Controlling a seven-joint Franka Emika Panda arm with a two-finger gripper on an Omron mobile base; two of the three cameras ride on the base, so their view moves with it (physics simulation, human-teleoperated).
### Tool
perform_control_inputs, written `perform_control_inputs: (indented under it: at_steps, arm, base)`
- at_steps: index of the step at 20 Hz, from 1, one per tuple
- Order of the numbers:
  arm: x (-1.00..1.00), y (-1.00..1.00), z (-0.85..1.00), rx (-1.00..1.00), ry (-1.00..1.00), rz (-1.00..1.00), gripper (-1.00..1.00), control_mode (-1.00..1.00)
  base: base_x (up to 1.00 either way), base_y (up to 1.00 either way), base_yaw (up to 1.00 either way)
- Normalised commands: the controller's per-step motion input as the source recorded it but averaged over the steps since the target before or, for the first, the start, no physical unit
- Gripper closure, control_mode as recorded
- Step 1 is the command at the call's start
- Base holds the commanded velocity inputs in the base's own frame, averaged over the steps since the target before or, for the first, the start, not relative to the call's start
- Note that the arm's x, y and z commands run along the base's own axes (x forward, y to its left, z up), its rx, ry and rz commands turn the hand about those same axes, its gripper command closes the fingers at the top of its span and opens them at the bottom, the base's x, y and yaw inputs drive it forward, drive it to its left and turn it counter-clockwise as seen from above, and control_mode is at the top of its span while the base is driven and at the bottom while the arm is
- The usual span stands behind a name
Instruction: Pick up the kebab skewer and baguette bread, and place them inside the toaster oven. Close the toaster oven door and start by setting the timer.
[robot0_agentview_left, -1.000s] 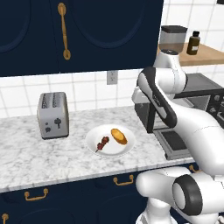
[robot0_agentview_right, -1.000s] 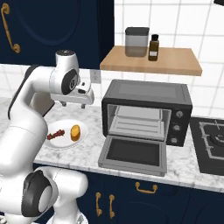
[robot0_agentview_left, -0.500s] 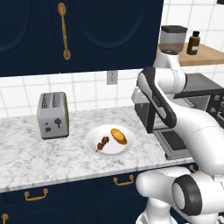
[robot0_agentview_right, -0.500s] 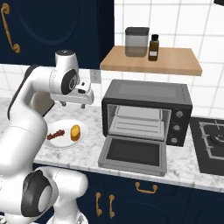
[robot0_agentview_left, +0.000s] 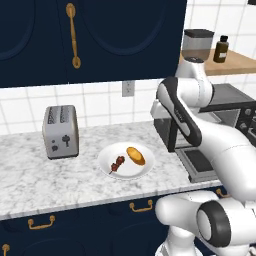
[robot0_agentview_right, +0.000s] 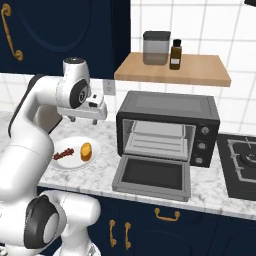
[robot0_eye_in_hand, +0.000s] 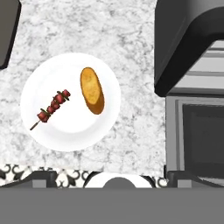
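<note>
Sharing one plate (robot0_eye_in_hand: 70, 131): one kebab skewer (robot0_eye_in_hand: 51, 108), one baguette bread (robot0_eye_in_hand: 92, 90); claw (robot0_agentview_right: 86, 118) spread wide, empty.

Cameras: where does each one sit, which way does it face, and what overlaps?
Left base view: behind the arm on its left, looking forward and down at the silver toaster and white plate; arm rises lower right.
Right base view: behind on its right, facing the toaster oven with its door dropped open; arm at left.
Hand view: looks straight down on the plate's kebab skewer and baguette bread.
All three share the plate.
</note>
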Motion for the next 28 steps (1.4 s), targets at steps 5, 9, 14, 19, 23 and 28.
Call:
perform_control_inputs:
  at_steps: [5, 9, 14, 19, 23, 28]
  arm:
    - [-0.40, -0.61, -0.04, 0.00, -0.16, 0.21, -1.00, -1.00]
    - [-0.28, -0.92, 0.00, 0.00, -0.43, 0.26, -1.00, -1.00]
    - [-0.03, -0.76, -0.27, -0.03, -0.26, 0.25, -1.00, -1.00]
    - [-0.02, -0.65, -0.16, 0.00, -0.52, 0.18, -1.00, -1.00]
    - [0.00, -0.59, -0.31, 0.00, -0.38, 0.11, -1.00, -1.00]
    - [0.14, -0.40, -0.29, 0.00, -0.28, 0.03, -1.00, -1.00]
  base:
    - [0.00, 0.00, 0.00]
    - [0.00, 0.00, 0.00]
    - [0.00, 0.00, 0.00]
    - [0.00, 0.00, 0.00]
    - [0.00, 0.00, 0.00]
    - [0.00, 0.00, 0.00]
